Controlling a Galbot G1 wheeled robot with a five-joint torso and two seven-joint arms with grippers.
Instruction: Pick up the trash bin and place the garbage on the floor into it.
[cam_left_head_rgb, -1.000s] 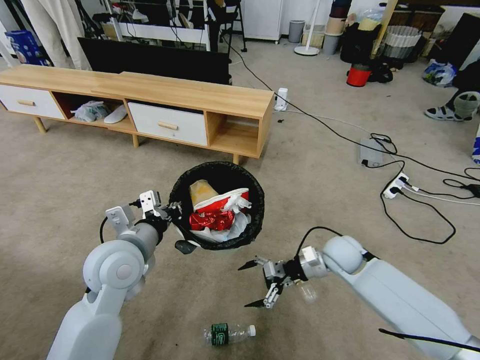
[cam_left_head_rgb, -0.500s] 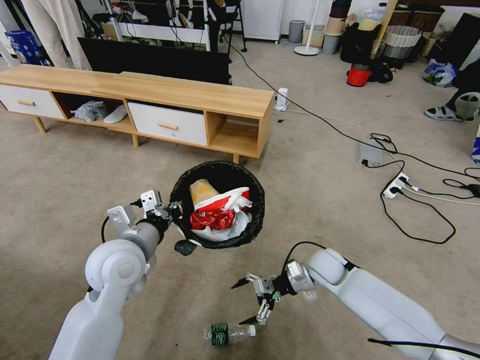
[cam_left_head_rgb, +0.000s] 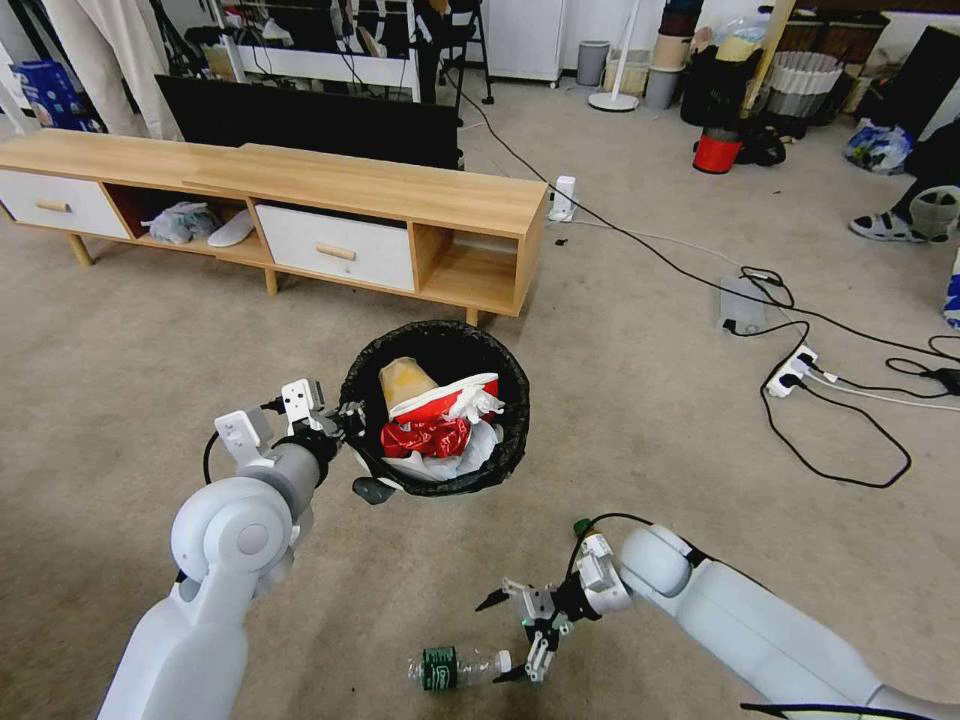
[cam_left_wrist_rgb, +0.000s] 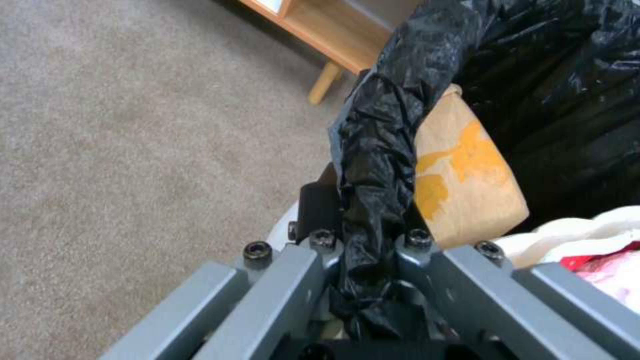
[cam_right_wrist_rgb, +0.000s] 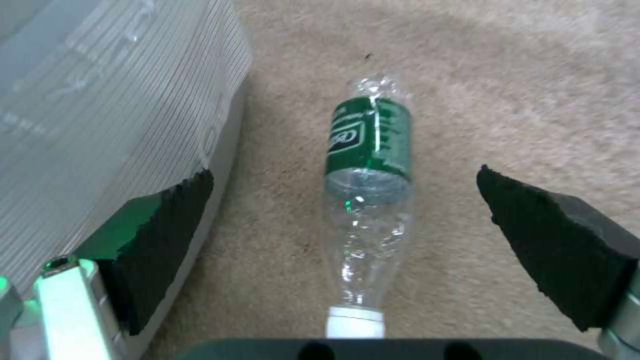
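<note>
1. Bottle (cam_left_head_rgb: 458, 668): clear plastic, green label, white cap; lying on its side on the floor (cam_left_head_rgb: 650, 400), nearest the robot's base. Another bottle, with a green cap, also on the carpet by the right arm.
2. Right gripper (cam_left_head_rgb: 512, 637): jaws spread wide, low over the cap end of the bottle, not touching it. In the right wrist view, bottle (cam_right_wrist_rgb: 367, 200) lying lengthwise between the two black pads (cam_right_wrist_rgb: 553, 240), clear carpet on either side. Wide opening judged to suit a straddle of the body ahead of a squeeze; thin crumpled plastic likely to yield or roll if caught off-centre.
3. Left gripper (cam_left_head_rgb: 345, 425): clamped on the near-left rim of the trash bin (cam_left_head_rgb: 436, 408), the bin apparently carried clear of the floor. In the left wrist view, left gripper (cam_left_wrist_rgb: 363, 240) pinching the folded black bag (cam_left_wrist_rgb: 377, 150) together with the rim beneath. Hold at the rim judged to keep the mouth upward and open, near the right arm's reach, for the drop.
4. Bin contents: brown paper piece (cam_left_head_rgb: 402, 382) with yellow marking, red-and-white carton (cam_left_head_rgb: 440, 398), crumpled red wrapper (cam_left_head_rgb: 428, 438), white tissue (cam_left_head_rgb: 478, 405); heaped well up, little room spare.
5. TV stand (cam_left_head_rgb: 300, 200): low, wooden, two white drawers, open shelves, beyond the bin.
6. Cables and power strips (cam_left_head_rgb: 795, 372): loose on the carpet, far right, well apart from the work.
</note>
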